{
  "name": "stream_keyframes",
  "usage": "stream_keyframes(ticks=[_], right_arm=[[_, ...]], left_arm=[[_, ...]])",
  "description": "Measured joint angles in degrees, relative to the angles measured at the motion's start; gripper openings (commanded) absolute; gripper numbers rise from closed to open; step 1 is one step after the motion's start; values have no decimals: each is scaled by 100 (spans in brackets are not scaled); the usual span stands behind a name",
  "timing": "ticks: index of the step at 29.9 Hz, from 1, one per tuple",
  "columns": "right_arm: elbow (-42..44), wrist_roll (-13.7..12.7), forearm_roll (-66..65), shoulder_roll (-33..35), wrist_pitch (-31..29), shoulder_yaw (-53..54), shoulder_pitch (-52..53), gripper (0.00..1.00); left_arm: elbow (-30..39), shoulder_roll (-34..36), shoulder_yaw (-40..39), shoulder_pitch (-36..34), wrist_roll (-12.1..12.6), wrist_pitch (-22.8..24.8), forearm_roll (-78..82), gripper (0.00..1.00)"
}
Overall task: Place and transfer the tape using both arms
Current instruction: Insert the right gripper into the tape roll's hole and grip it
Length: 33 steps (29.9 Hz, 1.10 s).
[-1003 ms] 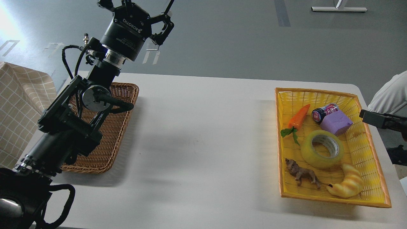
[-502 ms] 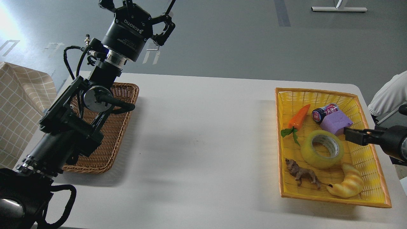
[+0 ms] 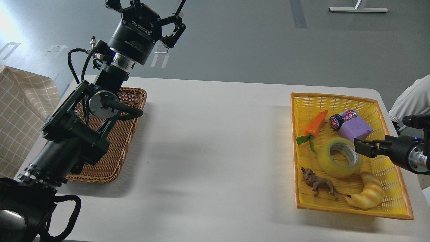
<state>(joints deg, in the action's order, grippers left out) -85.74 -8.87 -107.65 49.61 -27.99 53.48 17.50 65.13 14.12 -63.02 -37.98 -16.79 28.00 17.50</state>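
Tape [image 3: 340, 157] flat in yellow basket [image 3: 386, 205], carrot [image 3: 315, 125] at 11 o'clock, croissant [image 3: 368, 195] at 5. Right gripper [image 3: 358, 148] at 3 o'clock over tape's rim (finger state impossible to tell). Left gripper [image 3: 158, 13] raised at far left, fingers spread, empty.

1. Left arm [image 3: 72, 134]: rises from the lower left edge, bends at a jointed elbow, then reaches up and away; cables loop beside the wrist.
2. Left gripper [image 3: 169, 25]: raised high at the arm's far end, fingers spread wide apart, holding nothing.
3. Right arm [image 3: 408, 153]: enters from the right edge, forearm close to level, pointing leftward.
4. Right gripper [image 3: 358, 147]: seen small, dark and side-on; fingers indistinguishable from one another.
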Motion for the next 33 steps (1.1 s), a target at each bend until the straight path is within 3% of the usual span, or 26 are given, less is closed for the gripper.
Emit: stream_keyframes(ticks=[10,29,33], right_arm=[[56,-19,-10,-119,0,-236,9,79],[218,-87,-42,-235,-1,-346,19,79],[296,-89,-43,-253,-1,-349,20,74]], left_arm=[[0,2,0,0,0,0,8,98],[-4,3,-9,1,0,0,-1,98],[-4,3,-9,9,0,0,-1,98]])
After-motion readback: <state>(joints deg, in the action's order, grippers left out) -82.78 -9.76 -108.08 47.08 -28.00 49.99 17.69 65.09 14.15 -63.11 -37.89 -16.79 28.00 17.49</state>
